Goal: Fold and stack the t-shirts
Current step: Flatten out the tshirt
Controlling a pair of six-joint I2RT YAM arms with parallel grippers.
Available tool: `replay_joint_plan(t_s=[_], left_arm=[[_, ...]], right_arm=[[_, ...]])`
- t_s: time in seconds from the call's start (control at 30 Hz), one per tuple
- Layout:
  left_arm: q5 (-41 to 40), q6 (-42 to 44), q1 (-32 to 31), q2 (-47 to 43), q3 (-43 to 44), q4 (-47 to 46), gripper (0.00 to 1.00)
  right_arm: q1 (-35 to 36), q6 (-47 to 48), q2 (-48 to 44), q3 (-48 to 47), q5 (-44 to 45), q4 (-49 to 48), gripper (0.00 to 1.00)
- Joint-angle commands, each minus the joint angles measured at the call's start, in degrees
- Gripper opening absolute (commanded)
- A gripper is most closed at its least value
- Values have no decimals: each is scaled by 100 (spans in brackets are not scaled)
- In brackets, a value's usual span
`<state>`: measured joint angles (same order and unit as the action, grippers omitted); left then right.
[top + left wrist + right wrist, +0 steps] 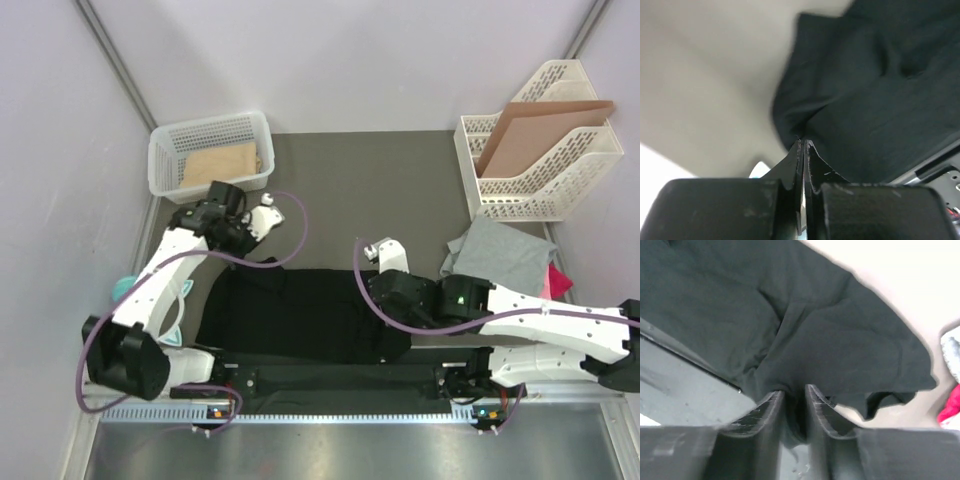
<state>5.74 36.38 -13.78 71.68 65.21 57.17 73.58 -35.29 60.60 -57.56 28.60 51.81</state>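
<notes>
The black t-shirt [300, 315] lies spread across the near middle of the table, its near part hanging over the front edge. My left gripper [232, 238] is shut and empty above the shirt's far left edge [805, 125]. My right gripper [385, 300] is opening on a bunched fold of the black shirt [795, 390] at its right side. The grey t-shirt [500, 252] lies crumpled at the right. The pink t-shirt [557, 282] peeks out from under it and shows in the right wrist view [951, 407].
A white basket [208, 152] holding a tan folded cloth stands at the back left. A white file rack [535, 165] with a brown cardboard sheet [540, 125] stands at the back right. A teal object [122, 288] sits at the left wall.
</notes>
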Motion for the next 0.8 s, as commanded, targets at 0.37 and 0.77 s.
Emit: replay_joint_plan(t_s=[0.37, 0.77], left_arm=[[1359, -1334, -1109, 1858, 405, -979, 42], [736, -1933, -1188, 2376, 423, -1234, 56]], right_arm=[[253, 39, 339, -423, -73, 602, 61], [525, 197, -241, -150, 23, -4, 63]])
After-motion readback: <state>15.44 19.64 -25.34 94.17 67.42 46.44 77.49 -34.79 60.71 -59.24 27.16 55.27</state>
